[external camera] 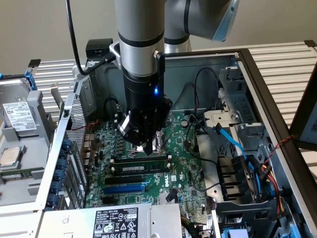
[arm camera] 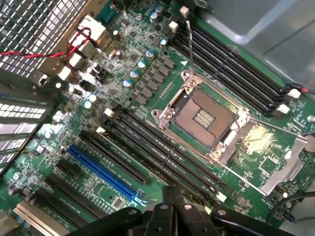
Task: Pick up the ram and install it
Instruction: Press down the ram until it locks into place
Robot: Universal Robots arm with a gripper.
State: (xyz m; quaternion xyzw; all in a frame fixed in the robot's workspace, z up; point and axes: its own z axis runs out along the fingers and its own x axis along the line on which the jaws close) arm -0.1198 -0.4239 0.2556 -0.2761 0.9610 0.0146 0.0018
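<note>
- The board [external camera: 148, 173] lies flat in the open case [external camera: 257, 99].
- The hand [external camera: 143, 144] hangs over the socket [arm camera: 206, 118], just behind the ram [external camera: 141, 168] seated in a slot.
- A drive [external camera: 17, 116] lies outside the case, at the exterior view's left.

Exterior view overlooks the motherboard [external camera: 148, 173] from above; wrist view hovers close.

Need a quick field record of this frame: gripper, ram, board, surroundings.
gripper: jaws shut, low over the motherboard, just above the ram
ram: lies along a black memory slot, label strip up
held: nothing visible between the jaws
cpu socket: empty, lever up
blue slot: empty
case: open, side off
drive: outside the case, exterior view's left
</note>
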